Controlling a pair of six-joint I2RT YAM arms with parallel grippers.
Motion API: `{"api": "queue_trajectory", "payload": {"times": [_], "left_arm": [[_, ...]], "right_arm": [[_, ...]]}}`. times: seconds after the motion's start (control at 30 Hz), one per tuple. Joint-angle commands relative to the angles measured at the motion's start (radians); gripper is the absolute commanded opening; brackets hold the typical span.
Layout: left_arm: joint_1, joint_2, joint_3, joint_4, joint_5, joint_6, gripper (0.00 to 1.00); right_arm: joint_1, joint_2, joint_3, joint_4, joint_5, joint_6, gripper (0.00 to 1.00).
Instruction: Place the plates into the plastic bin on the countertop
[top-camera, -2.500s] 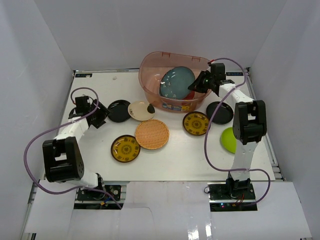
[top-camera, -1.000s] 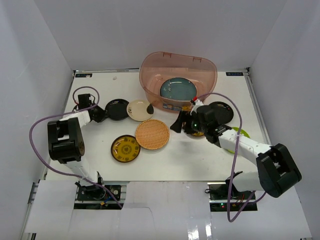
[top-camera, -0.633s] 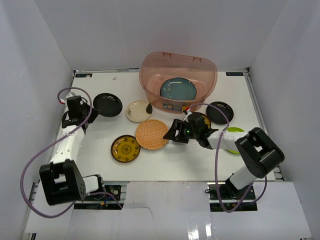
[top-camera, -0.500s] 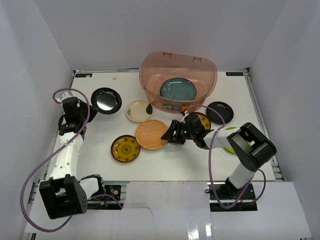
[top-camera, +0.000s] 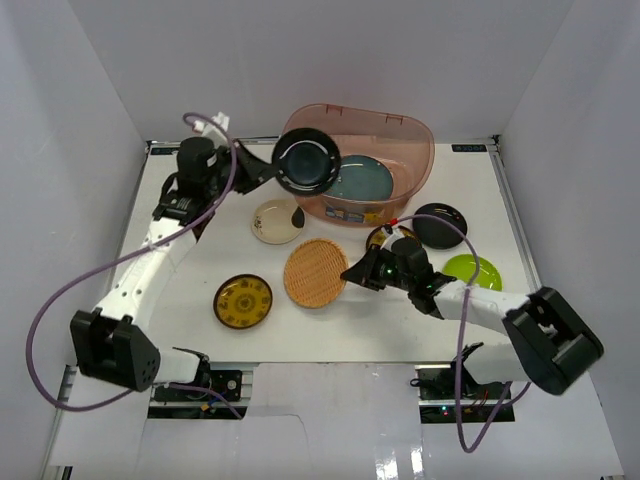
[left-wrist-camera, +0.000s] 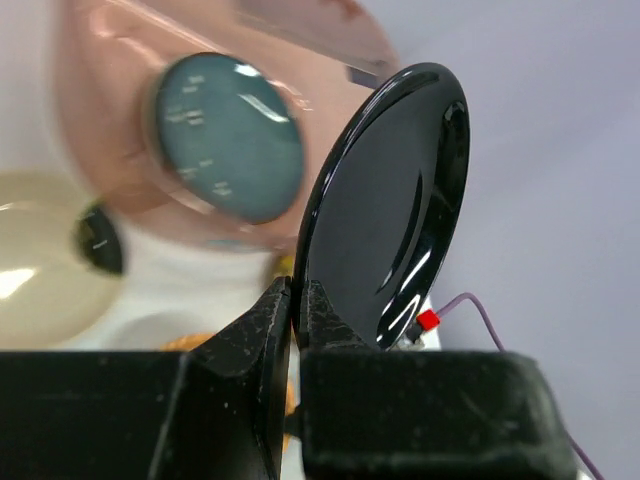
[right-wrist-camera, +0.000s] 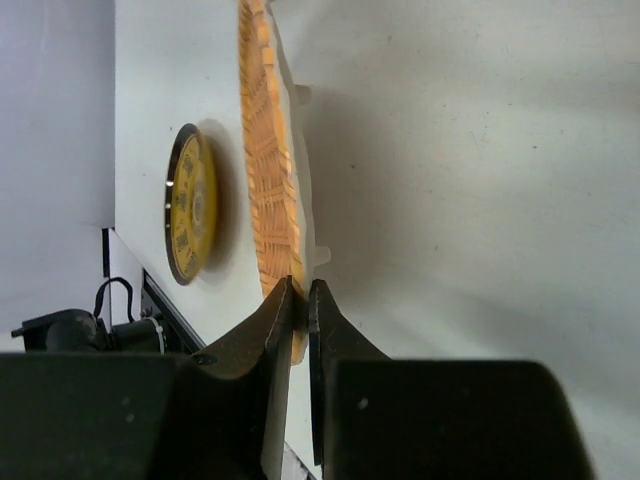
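L gripper (left-wrist-camera: 297, 295) is pinching the black plate (left-wrist-camera: 390, 210) by its rim only; it's prob. slipping or clipping the bin (top-camera: 400, 125) wall just ahead. R gripper (right-wrist-camera: 300, 290) is nipping the wicker plate (right-wrist-camera: 265, 170) edge, w/ the same risk.

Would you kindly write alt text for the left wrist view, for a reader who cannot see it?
The left gripper pinches a glossy black plate by its rim, on edge before the pinkish plastic bin holding a grey-blue plate.
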Motion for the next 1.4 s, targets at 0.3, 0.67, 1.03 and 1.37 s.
{"api": "queue_trajectory", "payload": {"times": [0.3,0.67,1.03,1.37], "left_arm": [[-0.223,0.667,0.625,-0.134,-0.177,0.109,0.0],[-0.234,0.967,0.972,-0.262,-0.179,0.161,0.4],[-0.171,0.771,0.993,-0.247,-0.1,0.198,0.89],[0.062,0.07,-0.055,-0.029,-0.177,0.098,0.91]], "right_arm": [[-0.002,-0.551,0.028,-0.426,0.081,-0.247,0.08],[-0.007,-0.643,0.399,-0.681,0.29,-0.488,0.08],[-0.114,-0.427,0.608,-0.544,0.469,-0.566,0.08],[-0.389,0.054,0.775,-0.349,0.084,-0.362,0.08]]}}
